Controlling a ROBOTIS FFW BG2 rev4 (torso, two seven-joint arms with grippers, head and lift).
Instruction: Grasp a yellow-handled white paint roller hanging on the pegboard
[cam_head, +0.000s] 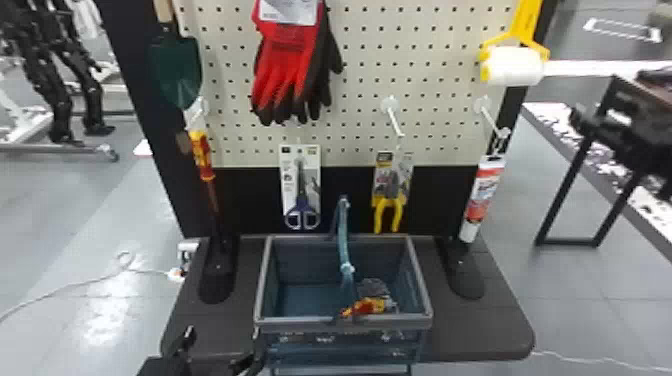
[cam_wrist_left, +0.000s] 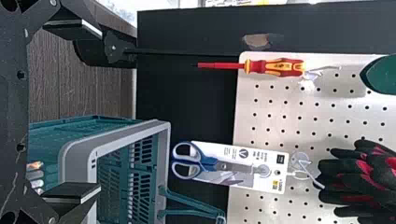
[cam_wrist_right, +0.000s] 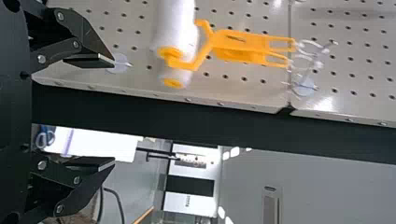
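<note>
Roller (cam_head: 511, 66) hanging at pegboard (cam_head: 430, 50) right edge, right gripper (cam_wrist_right: 91, 112) part open, empty, near roller, left gripper (cam_wrist_left: 86, 114) wide open beside basket (cam_wrist_left: 116, 140).

The head view is soft and a bit blurry all over. Light comes from above and makes a shiny white patch on the grey floor (cam_head: 102, 320). The pegboard (cam_head: 425, 75) is bright. The white paint roller (cam_head: 512, 66) is so bright that it looks washed out. The black table (cam_head: 475, 325) is dark. The black stand (cam_head: 625, 130) at the right edge looks smeared.

In the left wrist view things look clear. A small grey shadow lies on the pegboard by the handle of the screwdriver (cam_wrist_left: 261, 66).

In the right wrist view the pegboard shines with white glare near the clear hook (cam_wrist_right: 303, 86). The paint roller looks fuzzy there.
</note>
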